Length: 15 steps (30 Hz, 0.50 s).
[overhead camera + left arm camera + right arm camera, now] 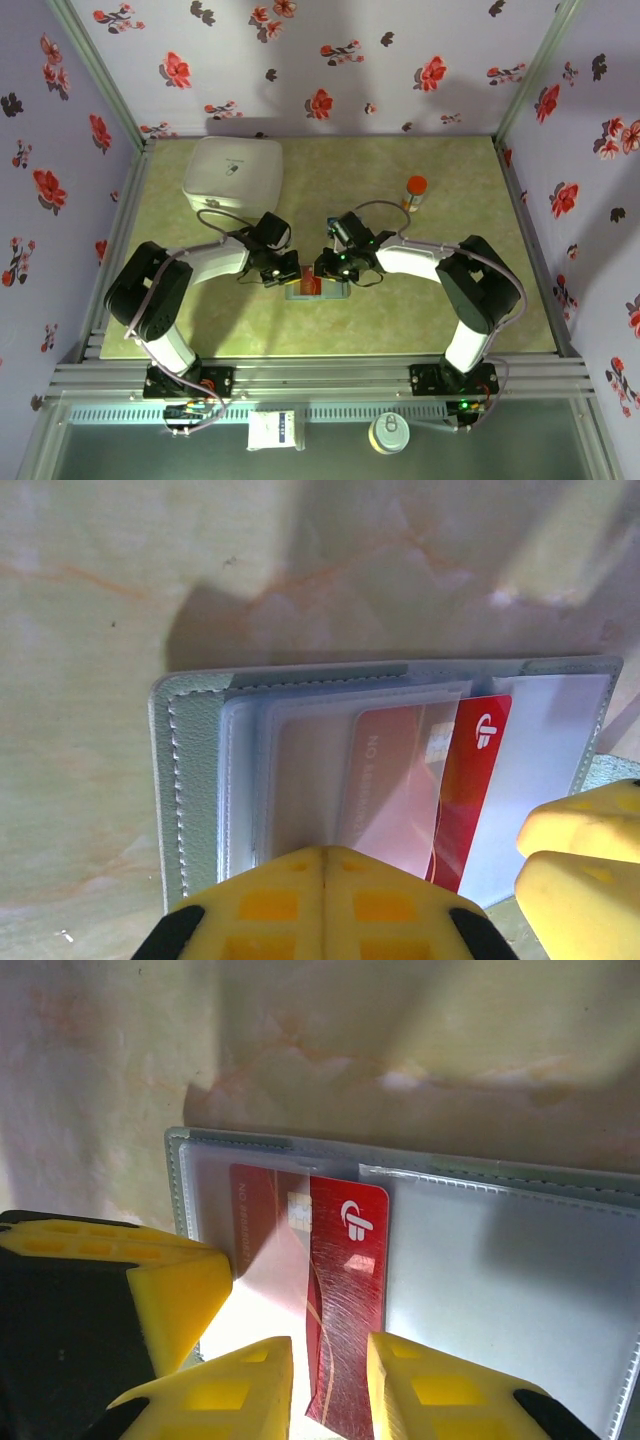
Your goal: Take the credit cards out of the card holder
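Note:
The grey-blue card holder (340, 292) lies open on the table between both arms, its stitched cover (195, 780) and clear pockets (520, 1290) facing up. A red credit card (350, 1290) sticks halfway out of a pocket and is also seen in the left wrist view (478, 780). My left gripper (323, 865) is shut, its tips pinching a lifted clear sleeve leaf of the holder. My right gripper (330, 1375) stands open, and the card's freed end lies in the gap between its fingers (420, 1390).
A white rounded box (233, 175) stands at the back left. An orange-capped bottle (415, 192) stands at the back right. The two grippers are almost touching over the holder, the left one's finger (180, 1290) close beside the right gripper.

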Each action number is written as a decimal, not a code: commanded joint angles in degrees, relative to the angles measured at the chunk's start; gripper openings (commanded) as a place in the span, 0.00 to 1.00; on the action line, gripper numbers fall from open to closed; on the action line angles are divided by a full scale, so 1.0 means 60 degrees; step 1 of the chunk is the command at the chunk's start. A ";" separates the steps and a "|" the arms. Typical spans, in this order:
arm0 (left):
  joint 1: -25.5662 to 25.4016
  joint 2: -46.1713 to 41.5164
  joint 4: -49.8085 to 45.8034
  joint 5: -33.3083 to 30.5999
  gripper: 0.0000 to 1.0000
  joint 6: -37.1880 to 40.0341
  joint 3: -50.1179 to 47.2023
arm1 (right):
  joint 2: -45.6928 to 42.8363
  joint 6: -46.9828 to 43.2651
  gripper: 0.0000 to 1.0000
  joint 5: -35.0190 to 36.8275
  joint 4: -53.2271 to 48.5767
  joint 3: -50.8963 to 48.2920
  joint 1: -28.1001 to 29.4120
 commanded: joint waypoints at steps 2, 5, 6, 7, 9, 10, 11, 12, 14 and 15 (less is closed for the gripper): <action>-0.0066 0.0262 -0.0319 -0.0209 0.00 0.0237 0.0070 | 0.0078 0.0242 0.28 -0.0269 0.0495 -0.0267 -0.0126; -0.0067 0.0269 -0.0296 -0.0219 0.00 0.0208 0.0052 | 0.0154 0.0377 0.27 -0.0461 0.0870 -0.0433 -0.0148; -0.0067 0.0264 -0.0312 -0.0210 0.00 0.0212 0.0043 | 0.0185 0.0426 0.27 -0.0497 0.0988 -0.0472 -0.0148; -0.0063 0.0262 -0.0326 -0.0233 0.00 0.0213 0.0050 | 0.0224 0.0455 0.27 -0.0527 0.1035 -0.0489 -0.0148; -0.0062 0.0262 -0.0356 -0.0223 0.00 0.0213 0.0040 | 0.0300 0.0520 0.27 -0.0651 0.1174 -0.0511 -0.0162; -0.0067 0.0248 -0.0342 -0.0229 0.00 0.0212 0.0041 | 0.0324 0.0554 0.27 -0.0709 0.1257 -0.0529 -0.0170; -0.0067 0.0247 -0.0355 -0.0223 0.00 0.0202 0.0039 | 0.0351 0.0573 0.27 -0.0746 0.1331 -0.0547 -0.0177; -0.0065 0.0261 -0.0354 -0.0227 0.00 0.0205 0.0039 | 0.0386 0.0587 0.27 -0.0760 0.1353 -0.0547 -0.0177; -0.0073 0.0291 -0.0381 -0.0213 0.00 0.0220 0.0055 | 0.0433 0.0595 0.27 -0.0770 0.1377 -0.0533 -0.0193; -0.0072 0.0292 -0.0396 -0.0217 0.00 0.0212 0.0065 | 0.0447 0.0588 0.27 -0.0770 0.1369 -0.0533 -0.0192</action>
